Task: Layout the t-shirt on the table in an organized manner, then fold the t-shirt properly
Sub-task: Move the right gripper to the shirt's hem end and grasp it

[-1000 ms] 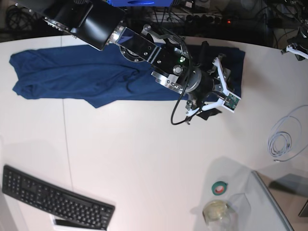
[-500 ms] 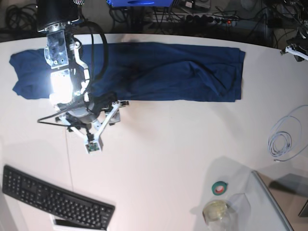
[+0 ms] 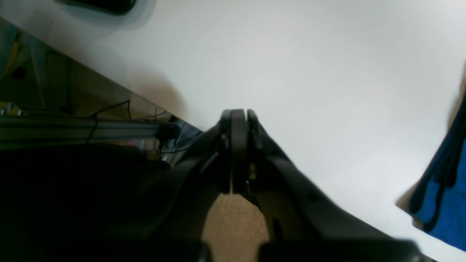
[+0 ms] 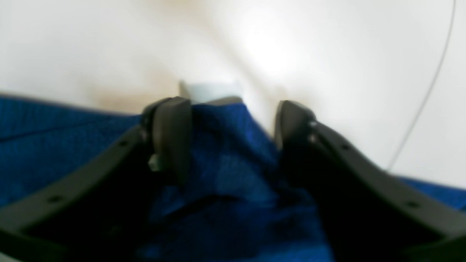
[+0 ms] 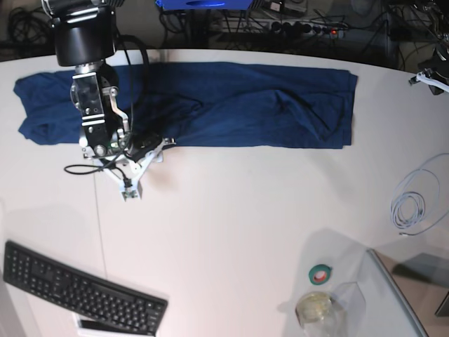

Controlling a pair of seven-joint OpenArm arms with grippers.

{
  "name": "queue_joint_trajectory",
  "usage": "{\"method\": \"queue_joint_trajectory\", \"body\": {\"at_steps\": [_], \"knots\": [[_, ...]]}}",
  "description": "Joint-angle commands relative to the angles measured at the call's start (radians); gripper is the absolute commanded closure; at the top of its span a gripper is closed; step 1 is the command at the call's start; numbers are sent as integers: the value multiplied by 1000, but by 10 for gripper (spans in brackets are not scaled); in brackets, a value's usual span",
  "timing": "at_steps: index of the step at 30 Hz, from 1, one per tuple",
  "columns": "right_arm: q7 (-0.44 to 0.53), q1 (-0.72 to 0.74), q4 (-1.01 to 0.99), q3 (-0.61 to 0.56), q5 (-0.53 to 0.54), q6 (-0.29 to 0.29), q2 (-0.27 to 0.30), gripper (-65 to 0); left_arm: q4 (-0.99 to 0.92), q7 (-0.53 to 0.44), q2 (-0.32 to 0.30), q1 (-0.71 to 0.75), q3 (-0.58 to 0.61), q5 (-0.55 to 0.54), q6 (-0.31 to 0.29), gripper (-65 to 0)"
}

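Observation:
The navy t-shirt (image 5: 238, 105) lies as a long band across the far side of the white table (image 5: 231, 225). Its left part is rumpled. My right gripper (image 5: 144, 145) is at the shirt's near edge on the left. In the right wrist view this gripper (image 4: 233, 123) is open, its fingers (image 4: 171, 138) straddling a raised fold of the t-shirt (image 4: 225, 160). My left gripper (image 3: 238, 145) is shut on nothing and hovers over the table's edge (image 3: 291, 72). A bit of the t-shirt (image 3: 444, 196) shows at that view's right.
A black keyboard (image 5: 77, 291) lies at the front left. A coiled white cable (image 5: 410, 203) sits at the right, with a green tape roll (image 5: 320, 274) and a clear jar (image 5: 316, 309) at the front right. Cables and gear crowd the space behind the table.
My right arm swept from the shirt's right end to its left part and has come down onto the near edge. Its jaws have widened slightly. The right half of the shirt now lies uncovered.

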Motion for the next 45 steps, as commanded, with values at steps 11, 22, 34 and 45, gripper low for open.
{"method": "queue_joint_trajectory", "body": {"at_steps": [11, 22, 34, 45], "knots": [[8, -80, 214, 7, -5, -1, 7, -30, 14, -18, -20, 2, -11, -2, 4, 0], [-58, -252, 421, 4, -5, -1, 7, -30, -22, -18, -20, -4, -6, -8, 4, 0], [-92, -290, 407, 7, -8, -4, 8, -110, -15, -18, -18, -6, -3, -10, 4, 0], [-112, -410, 659, 10, -8, -4, 87, -500, 195, -11, 132, 22, 64, -13, -208, -196]]}}
